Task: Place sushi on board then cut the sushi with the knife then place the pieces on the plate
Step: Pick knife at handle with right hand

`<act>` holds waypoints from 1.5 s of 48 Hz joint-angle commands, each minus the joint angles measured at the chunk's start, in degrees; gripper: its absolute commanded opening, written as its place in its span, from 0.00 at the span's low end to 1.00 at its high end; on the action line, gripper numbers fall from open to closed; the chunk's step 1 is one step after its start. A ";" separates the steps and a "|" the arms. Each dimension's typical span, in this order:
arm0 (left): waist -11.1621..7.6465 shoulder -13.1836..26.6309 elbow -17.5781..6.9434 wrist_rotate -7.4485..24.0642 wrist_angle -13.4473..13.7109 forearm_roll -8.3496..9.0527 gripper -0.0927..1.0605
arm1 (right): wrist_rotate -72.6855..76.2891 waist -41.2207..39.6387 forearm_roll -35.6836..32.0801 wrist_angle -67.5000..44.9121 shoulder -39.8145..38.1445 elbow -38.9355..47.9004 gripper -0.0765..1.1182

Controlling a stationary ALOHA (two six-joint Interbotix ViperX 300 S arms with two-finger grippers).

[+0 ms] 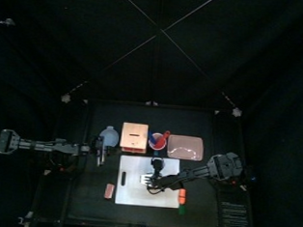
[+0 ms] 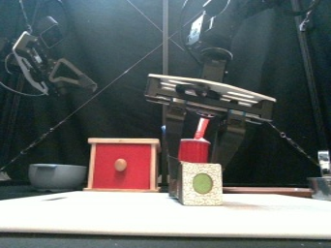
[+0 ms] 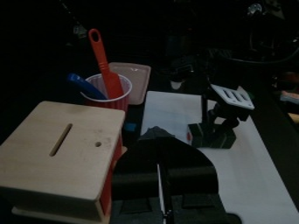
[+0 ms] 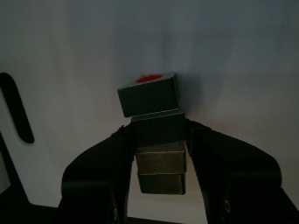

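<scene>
Sushi roll [image 4: 152, 101] lying on white board [image 4: 239, 52], gripped between right end effector's [image 4: 158, 131] narrow jaws

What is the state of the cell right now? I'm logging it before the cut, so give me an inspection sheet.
Surface: black table, with a white board at its middle.
Job's things: sushi stands on the board; blue knife and red knife are in the cup; pink tray lies behind the board.
Clutter: box, bowl, and an orange toy right of the board.
Hands: right hand is shut on the sushi; left hand is raised at the table's left.
Cables: seen on the arms.
Surroundings: black curtains.
</scene>
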 commanded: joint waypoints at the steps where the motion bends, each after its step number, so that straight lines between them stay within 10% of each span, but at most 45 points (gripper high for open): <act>1: 0.18 0.09 -0.35 0.00 -0.26 0.09 0.06 | 0.00 -0.35 -0.35 0.70 -2.29 -0.53 0.60; 31: 1.14 -0.35 -0.18 0.00 -0.26 0.18 0.06 | -0.53 -0.18 -1.85 0.97 -3.69 -0.35 0.81; 72: 1.23 -0.79 -0.53 -0.18 -0.26 -0.09 0.06 | -0.79 -5.36 -35.51 -23.73 -32.96 22.59 0.80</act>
